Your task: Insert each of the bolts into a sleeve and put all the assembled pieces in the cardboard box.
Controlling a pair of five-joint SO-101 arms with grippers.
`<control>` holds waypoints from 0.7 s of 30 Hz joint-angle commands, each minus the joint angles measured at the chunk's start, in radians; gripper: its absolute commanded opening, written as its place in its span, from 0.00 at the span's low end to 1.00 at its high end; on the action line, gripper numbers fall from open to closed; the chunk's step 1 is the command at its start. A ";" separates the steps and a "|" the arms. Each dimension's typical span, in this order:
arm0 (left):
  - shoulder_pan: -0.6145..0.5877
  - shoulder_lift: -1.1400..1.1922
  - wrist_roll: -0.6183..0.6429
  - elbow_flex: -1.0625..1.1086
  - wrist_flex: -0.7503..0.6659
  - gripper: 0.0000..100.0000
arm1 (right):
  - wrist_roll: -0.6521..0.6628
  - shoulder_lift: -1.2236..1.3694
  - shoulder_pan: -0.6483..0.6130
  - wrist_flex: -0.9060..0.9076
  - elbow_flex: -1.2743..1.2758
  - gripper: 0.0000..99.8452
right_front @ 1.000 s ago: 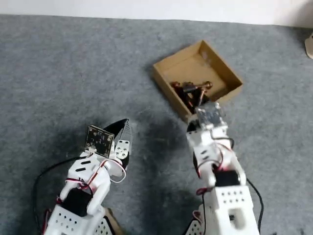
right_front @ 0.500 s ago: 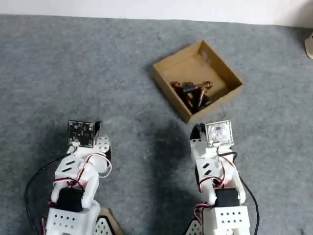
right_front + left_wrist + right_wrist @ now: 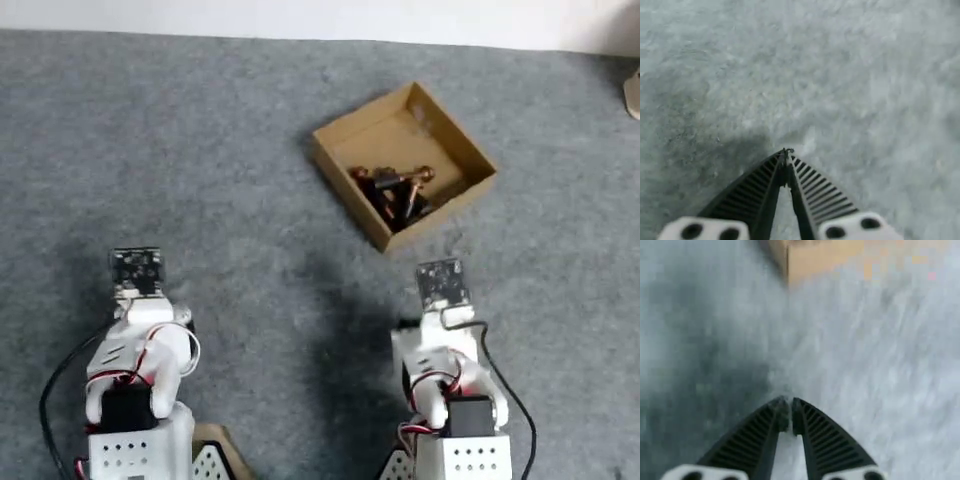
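1. The box [image 3: 405,165] sits open on the grey table [image 3: 200,150], on the far right side in the high view, turned corner-on to the arms.
2. The pieces [image 3: 393,190], dark and coppery, lie in a small heap inside the box, close to the wall nearest the arms. Their number cannot be told from the tangle.
3. The left arm [image 3: 135,340] is folded back at the near left of the table, well apart from the box.
4. The left gripper [image 3: 786,152] is closed to a point with nothing clamped in it. It hangs over bare table, with a dark shadow just beside its tip.
5. The right arm [image 3: 445,350] is folded back at the near right, in front of the box's near corner and apart from it.
6. The right gripper [image 3: 786,407] is also closed, with only a hairline slit down the middle, and it carries nothing. It points over bare table, and the box's tan wall [image 3: 840,257] stands ahead of it, apart from its tip.
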 commanded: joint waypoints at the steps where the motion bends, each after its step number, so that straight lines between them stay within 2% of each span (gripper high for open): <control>1: -0.013 -0.018 -0.101 -0.031 0.058 0.01 | -0.002 -0.018 0.007 0.041 0.131 0.00; 5: -0.045 -0.018 -0.031 0.004 0.089 0.01 | -0.002 -0.016 0.007 0.041 0.131 0.00; 15: -0.251 -0.013 -0.055 0.059 0.127 0.01 | -0.002 -0.016 0.007 0.041 0.131 0.00; 18: -0.262 -0.013 -0.071 0.059 0.199 0.01 | -0.002 -0.016 0.007 0.041 0.131 0.00; 21: -0.283 -0.013 -0.133 0.059 0.203 0.01 | -0.002 -0.016 0.007 0.041 0.131 0.00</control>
